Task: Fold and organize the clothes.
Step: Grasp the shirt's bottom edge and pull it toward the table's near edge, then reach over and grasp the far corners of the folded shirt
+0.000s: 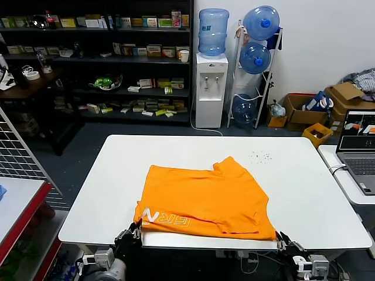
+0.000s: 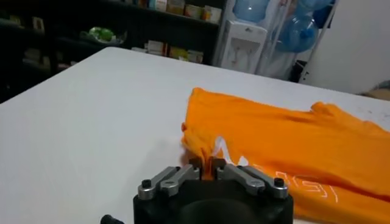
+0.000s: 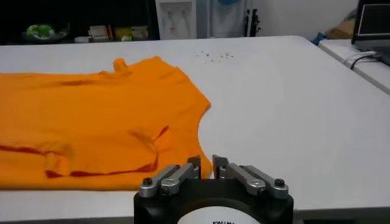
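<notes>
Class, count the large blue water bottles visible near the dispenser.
4: one atop the dispenser, three on the rack, top, middle, bottom. Others may be hidden.

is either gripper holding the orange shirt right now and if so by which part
The left gripper pinches the orange T-shirt by its near left corner, beside the lettering. The right gripper sits at the near right corner; it is not gripping.

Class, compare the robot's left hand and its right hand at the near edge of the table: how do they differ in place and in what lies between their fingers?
1. The left hand sits at the orange T-shirt's near left corner; the right hand sits at its near right corner.
2. A pinch of orange cloth shows between the left hand's fingers; the gap between the right hand's fingers shows some orange cloth too.

Both sit low at the white table's near edge.
</notes>
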